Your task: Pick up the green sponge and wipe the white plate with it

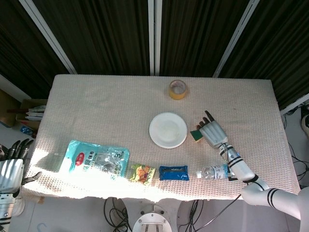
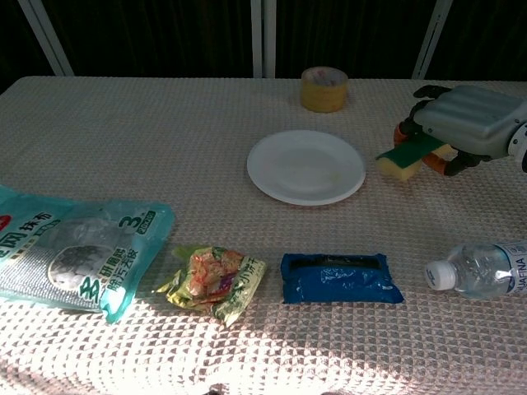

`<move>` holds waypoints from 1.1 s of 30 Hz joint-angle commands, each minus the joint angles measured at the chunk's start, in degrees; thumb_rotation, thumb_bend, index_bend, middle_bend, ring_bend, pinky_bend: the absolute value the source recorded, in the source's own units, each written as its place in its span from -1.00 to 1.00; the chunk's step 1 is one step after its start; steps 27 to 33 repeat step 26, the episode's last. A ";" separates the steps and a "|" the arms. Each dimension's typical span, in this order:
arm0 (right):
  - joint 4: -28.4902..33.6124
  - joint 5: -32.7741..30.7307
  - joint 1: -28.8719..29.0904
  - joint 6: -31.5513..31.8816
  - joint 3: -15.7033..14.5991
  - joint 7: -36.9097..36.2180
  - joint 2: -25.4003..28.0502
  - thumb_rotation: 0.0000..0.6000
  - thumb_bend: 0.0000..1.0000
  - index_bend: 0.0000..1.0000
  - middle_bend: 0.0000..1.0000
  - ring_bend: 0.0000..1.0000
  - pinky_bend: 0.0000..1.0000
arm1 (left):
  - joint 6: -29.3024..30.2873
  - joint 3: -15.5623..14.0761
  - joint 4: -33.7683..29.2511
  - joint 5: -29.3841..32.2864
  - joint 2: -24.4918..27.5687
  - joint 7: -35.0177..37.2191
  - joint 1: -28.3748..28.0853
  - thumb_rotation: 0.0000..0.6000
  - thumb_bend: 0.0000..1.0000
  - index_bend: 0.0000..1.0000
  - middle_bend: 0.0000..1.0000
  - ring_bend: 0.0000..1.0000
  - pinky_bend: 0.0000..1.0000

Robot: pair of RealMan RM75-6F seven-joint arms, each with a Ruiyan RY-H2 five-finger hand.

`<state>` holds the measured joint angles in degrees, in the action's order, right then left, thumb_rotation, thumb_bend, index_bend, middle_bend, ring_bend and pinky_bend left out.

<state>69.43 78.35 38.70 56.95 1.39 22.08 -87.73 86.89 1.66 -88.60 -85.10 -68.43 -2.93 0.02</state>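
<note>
We see the tabletop [image 2: 123, 123] carrying the white plate [image 2: 306, 166], which sits bare near its middle. Our right hand [image 2: 469, 123] hangs off the plate's right side, fingers clamped on the green sponge [image 2: 408, 158] (green face up, yellow foam beneath), its long axis pointing back toward the plate. The left hand [image 1: 10, 166] idles with fingers spread, far from the plate.

Bright daylight on the tabletop [image 1: 120, 106] — strongest w/ blown-out glare along the near edge in both views. Backdrop behind is dark, nearly black. Short soft shadows under objects. Plastic bottle [image 2: 482, 269] and teal pouch [image 2: 70, 247] catch highlights. Both views sharp overall — slight wide-angle stretch at head view corners.
</note>
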 commanded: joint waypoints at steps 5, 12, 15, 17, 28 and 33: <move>2.56 -0.66 -2.78 1.12 -0.65 -1.59 0.86 1.00 -0.65 -1.00 -1.00 -1.00 -1.00 | 0.43 0.08 -0.83 0.17 0.40 -0.68 0.05 1.00 -0.95 -0.81 -0.87 -0.88 -0.68; 13.01 1.20 -10.42 13.01 -1.08 -5.74 10.05 1.00 -0.70 -1.00 -1.00 -1.00 -1.00 | 0.42 0.35 -0.90 0.45 0.89 -0.38 -0.16 1.00 -0.95 -0.81 -0.87 -0.88 -0.68; 18.44 2.40 -15.66 21.50 -1.18 -8.16 15.20 1.00 -0.68 -1.00 -1.00 -1.00 -1.00 | 0.82 0.72 -0.94 0.71 1.05 -0.34 -0.15 1.00 -0.95 -0.81 -0.87 -0.88 -0.68; 20.56 3.59 -19.71 28.07 -1.40 -9.51 17.66 1.00 -0.63 -1.00 -0.98 -1.00 -1.00 | 1.21 1.00 -0.81 0.79 0.90 -0.61 -0.17 1.00 -0.95 -0.81 -0.87 -0.88 -0.68; 24.87 6.62 -31.28 39.44 -4.86 -17.40 23.85 1.00 -0.47 -1.00 -0.98 -1.00 -1.00 | 2.05 1.58 -0.43 0.58 -0.71 -3.90 -0.68 1.00 -0.95 -0.81 -0.87 -0.88 -0.68; 24.87 6.62 -31.28 39.44 -4.86 -17.40 23.85 1.00 -0.47 -1.00 -0.98 -1.00 -1.00 | 2.05 1.58 -0.43 0.58 -0.71 -3.90 -0.68 1.00 -0.95 -0.81 -0.87 -0.88 -0.68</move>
